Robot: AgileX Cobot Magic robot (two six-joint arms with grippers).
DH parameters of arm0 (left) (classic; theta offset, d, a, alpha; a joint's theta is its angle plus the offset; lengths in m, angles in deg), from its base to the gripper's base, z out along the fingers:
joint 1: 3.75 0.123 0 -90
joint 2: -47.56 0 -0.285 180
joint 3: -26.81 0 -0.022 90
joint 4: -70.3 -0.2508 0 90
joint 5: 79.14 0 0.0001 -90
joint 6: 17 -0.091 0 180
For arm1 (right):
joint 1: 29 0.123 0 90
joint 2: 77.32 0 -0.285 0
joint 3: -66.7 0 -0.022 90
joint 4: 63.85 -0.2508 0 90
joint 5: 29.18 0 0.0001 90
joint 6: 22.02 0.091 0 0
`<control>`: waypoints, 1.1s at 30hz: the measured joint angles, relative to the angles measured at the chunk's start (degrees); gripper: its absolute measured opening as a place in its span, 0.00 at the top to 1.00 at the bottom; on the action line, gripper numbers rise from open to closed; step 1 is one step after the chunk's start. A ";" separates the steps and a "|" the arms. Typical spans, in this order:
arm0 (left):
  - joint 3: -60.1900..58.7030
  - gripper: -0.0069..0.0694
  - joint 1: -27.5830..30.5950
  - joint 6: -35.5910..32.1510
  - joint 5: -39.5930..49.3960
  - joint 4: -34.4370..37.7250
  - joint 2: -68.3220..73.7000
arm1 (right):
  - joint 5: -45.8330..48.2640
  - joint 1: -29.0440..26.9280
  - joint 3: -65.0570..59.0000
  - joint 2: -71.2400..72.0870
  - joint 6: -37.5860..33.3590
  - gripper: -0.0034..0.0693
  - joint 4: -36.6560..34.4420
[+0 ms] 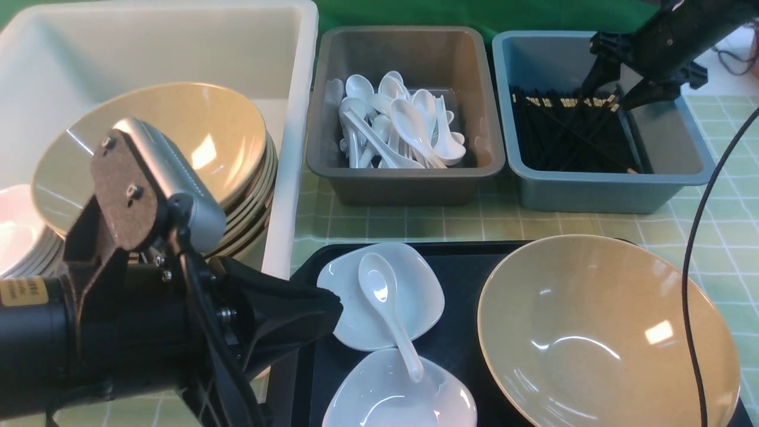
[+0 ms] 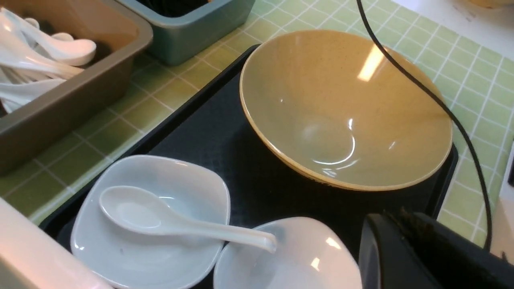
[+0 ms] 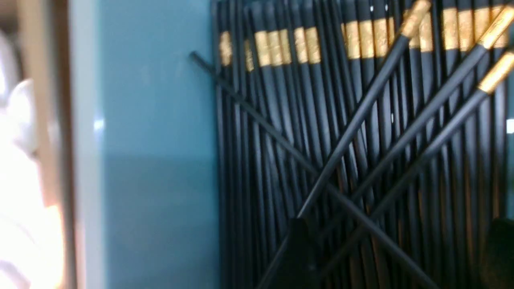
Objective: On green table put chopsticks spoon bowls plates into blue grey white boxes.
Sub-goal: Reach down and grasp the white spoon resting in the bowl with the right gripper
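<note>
Front view, we count one spoon (image 1: 392,325) across two plates (image 1: 418,302), long axis near-far, scoop far, one bowl (image 1: 605,338) beside, left jaws clenched, right jaws released above chopsticks (image 1: 563,136).

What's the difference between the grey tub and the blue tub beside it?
The grey box holds white soup spoons; the blue box holds black chopsticks with gold bands. The grey box's spoons lie in a loose heap; the blue box's chopsticks lie mostly side by side, a few crossed on top. Both are rectangular, rolled-rim tubs on the green table.
</note>
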State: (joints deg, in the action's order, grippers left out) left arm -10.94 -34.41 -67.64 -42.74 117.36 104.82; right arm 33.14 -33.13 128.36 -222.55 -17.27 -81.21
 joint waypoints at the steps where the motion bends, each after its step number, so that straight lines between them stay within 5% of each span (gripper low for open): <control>1: 1.09 0.91 0.00 1.00 0.63 -0.29 0.00 | 0.65 0.00 0.00 1.50 -0.64 0.16 0.00; 9: 10.77 0.91 0.65 8.69 8.12 -11.76 -0.06 | 2.62 0.20 -4.52 15.59 -6.72 0.15 -3.08; 13: 12.76 0.91 1.47 14.31 11.40 -22.45 -0.69 | 1.26 2.54 -18.79 26.10 -11.68 0.15 -3.84; 18: 12.81 0.91 1.66 15.79 12.79 -27.18 -3.56 | -0.29 8.40 -32.84 35.03 -17.41 0.15 -3.84; 27: 12.87 0.91 1.66 16.20 13.51 -27.44 -14.66 | 1.88 31.84 -47.48 39.80 -24.77 0.16 0.31; 33: 12.69 0.91 1.66 17.45 14.58 -27.44 -17.42 | -3.67 42.10 -50.36 36.28 -19.56 0.16 3.84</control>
State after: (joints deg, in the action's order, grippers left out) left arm 1.75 -32.75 -50.19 -28.16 89.92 87.40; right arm 29.47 8.97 78.00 -186.27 -36.83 -77.36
